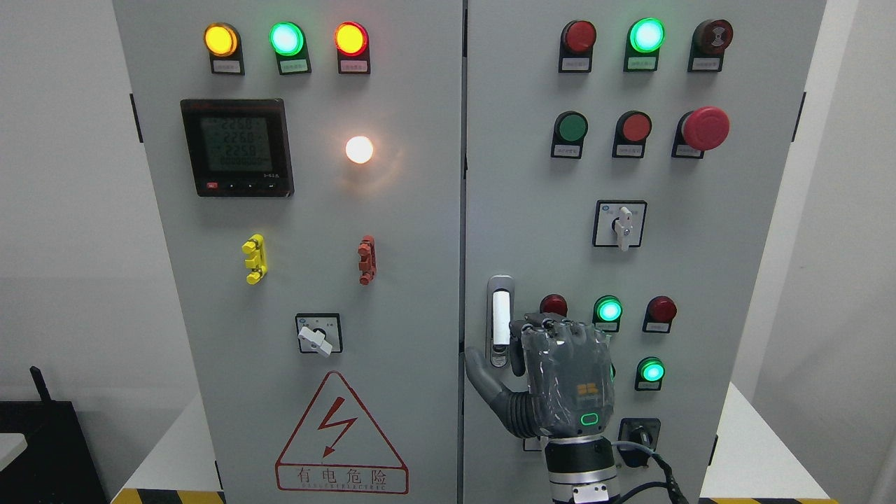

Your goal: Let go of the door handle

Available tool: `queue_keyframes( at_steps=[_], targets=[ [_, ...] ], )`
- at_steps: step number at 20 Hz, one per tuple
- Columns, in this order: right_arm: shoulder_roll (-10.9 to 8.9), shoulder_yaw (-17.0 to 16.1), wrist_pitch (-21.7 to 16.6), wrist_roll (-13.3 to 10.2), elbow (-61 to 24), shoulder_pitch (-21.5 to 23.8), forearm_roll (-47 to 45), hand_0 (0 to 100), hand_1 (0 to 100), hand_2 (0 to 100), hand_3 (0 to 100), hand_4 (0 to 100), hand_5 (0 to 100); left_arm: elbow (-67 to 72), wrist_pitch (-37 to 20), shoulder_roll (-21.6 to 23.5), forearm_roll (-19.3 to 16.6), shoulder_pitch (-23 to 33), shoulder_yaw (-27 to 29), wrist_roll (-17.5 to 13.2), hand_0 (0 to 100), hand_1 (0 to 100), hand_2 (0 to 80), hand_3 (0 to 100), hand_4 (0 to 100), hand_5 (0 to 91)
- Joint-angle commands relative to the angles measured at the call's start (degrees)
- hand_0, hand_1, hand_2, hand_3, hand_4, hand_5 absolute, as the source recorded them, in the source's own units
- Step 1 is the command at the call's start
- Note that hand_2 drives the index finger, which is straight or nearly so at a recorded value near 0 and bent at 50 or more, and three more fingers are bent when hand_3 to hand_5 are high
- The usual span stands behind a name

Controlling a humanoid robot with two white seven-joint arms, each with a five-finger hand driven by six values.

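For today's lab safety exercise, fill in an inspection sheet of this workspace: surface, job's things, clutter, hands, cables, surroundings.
Surface: grey cabinet with two closed doors, lamps lit.
Job's things: door handle on the right door, upright in its recess.
Clutter: nothing seen.
Hands: right hand beside the handle, fingers curled, thumb out to the left; whether it touches the handle cannot be told. Left hand not in view.
Cables: black cable at the wrist.
Surroundings: warning triangle on the left door; white walls; striped floor tape.
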Motion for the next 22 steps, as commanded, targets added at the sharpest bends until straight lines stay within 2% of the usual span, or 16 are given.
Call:
queue_keyframes(
  at_steps=[1,6,22],
  targets=[
    [0.67,-0.16,0.03,0.07,1.16,-0.45,0.02,23,60,100,100,100,100,-0.53,0.05,0.0,0.0,-1.76,-0.62,-0.01,12,39,0.0,0,0,0.0],
    [0.67,-0.16,0.03,-0.11,1.33,-0.37,0.02,28,63,100,100,100,100,-0.53,0.05,0.0,0.0,-1.76,-0.62,-0.01,12,39,0.0,0,0,0.0],
    [0.67,-0.25,1.17,-0.2,1.33,0.07,-0.06,33,68,100,100,100,100,-0.53,0.05,0.0,0.0,-1.76,-0.62,-0.01,12,39,0.0,0,0,0.0]
  ],
)
